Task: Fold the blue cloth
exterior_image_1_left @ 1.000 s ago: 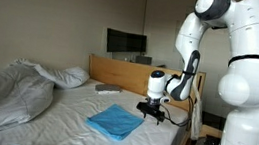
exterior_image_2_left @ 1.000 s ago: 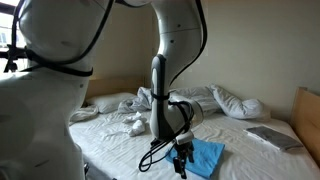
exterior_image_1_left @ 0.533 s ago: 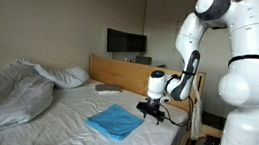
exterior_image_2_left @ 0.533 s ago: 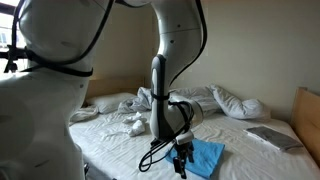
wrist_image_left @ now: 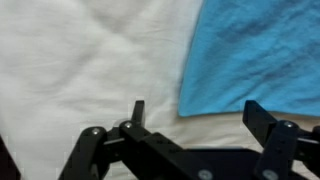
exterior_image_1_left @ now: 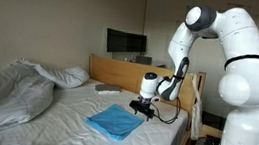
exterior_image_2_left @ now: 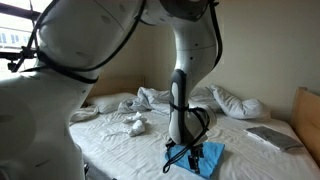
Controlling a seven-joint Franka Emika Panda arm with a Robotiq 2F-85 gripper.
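- Since a second ago the arm [exterior_image_1_left: 178, 49] has leaned in over the bed [exterior_image_1_left: 62, 126], its upper joints lower and further forward, and the claw [exterior_image_1_left: 144, 108] has slid a little along the near side of the blue cloth [exterior_image_1_left: 116, 121].
- We see the same shift in an exterior view: the arm column now leans lower and further forward, with the claw by the near edge of the cloth [exterior_image_2_left: 211, 157].
- Claw state: fingers spread wide and nothing between them. The wrist view shows the claw [wrist_image_left: 197, 108] empty, with white sheet below.
- The blue cloth [wrist_image_left: 255, 55] lies flat on the bed sheet, near the mattress edge by the robot and well apart from the rumpled duvet [exterior_image_1_left: 6, 92].
- In the wrist view, one straight cloth edge runs down between the two fingers, with cloth on one side and bare sheet on the other.
- Step, as we judge it: the approach, lining up on an edge. No grasp yet and no fold begun, though we cannot tell whether the cloth is already doubled.
- Next move likely needs a descent onto that edge and a pinch of the thin fabric only, not the sheet. Then lift and carry it over to the far side.
- Writing: no brand, label or text is readable anywhere. The dark monitor [exterior_image_1_left: 125, 44] behind the bed shows nothing legible.
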